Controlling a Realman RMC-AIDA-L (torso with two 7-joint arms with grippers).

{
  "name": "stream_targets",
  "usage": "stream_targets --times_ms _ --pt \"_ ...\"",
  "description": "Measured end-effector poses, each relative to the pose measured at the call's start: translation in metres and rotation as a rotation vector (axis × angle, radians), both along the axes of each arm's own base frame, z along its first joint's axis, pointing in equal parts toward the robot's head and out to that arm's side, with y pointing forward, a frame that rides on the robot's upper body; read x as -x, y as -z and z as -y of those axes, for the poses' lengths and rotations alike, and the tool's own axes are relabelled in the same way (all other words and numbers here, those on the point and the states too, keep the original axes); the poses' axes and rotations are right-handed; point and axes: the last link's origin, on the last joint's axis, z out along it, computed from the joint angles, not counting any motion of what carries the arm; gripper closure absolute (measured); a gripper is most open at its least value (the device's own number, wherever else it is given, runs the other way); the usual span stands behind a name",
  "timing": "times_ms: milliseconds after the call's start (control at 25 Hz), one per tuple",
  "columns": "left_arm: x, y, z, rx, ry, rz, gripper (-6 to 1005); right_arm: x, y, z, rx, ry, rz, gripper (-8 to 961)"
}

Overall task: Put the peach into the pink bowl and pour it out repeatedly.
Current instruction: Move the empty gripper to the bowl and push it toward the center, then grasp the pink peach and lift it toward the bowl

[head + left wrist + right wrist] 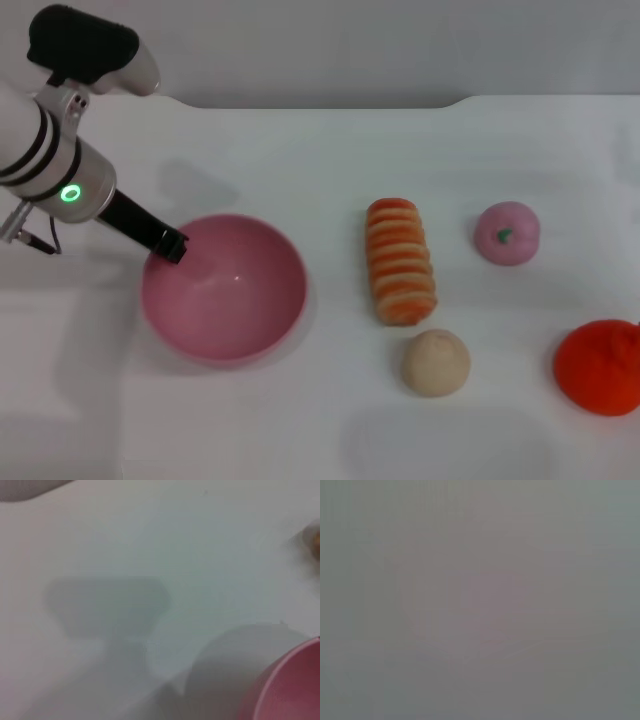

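The pink bowl stands upright and empty on the white table, left of centre. Part of its rim also shows in the left wrist view. My left gripper is at the bowl's far-left rim, reaching down from the left arm. The peach, pale pink-mauve with a small green mark, lies on the table far to the right, apart from the bowl. My right gripper is out of view; the right wrist view shows only a plain grey blur.
A striped orange-and-cream bread loaf lies between bowl and peach. A beige ball sits just in front of it. A larger orange-red fruit lies at the right edge. The table's back edge runs behind.
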Motion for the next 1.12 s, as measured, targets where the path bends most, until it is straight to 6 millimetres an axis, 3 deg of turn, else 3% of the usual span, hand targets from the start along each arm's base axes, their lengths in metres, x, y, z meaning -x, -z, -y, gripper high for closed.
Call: stream_targets --times_ms 120,320,600,840,1120 --pt "-0.006 -0.001 -0.003 0.003 0.014 0.0 946 0.013 -0.01 -0.006 0.159 -0.108 -0.095 547" --pt "-0.01 0.0 -0.004 0.003 0.025 0.0 949 0.052 -0.029 -0.013 0.45 -0.275 -0.115 547" --pt "-0.014 -0.001 -0.006 0.0 0.037 0.004 952 0.099 -0.044 -0.025 0.951 -0.256 0.148 547" --pt "-0.028 -0.007 -0.014 -0.021 0.06 0.012 953 0.105 -0.04 -0.045 1.138 -0.049 0.381 546" --pt "-0.041 -0.01 -0.02 -0.022 0.095 0.017 953 0.099 -0.012 -0.05 1.194 0.138 0.547 550"
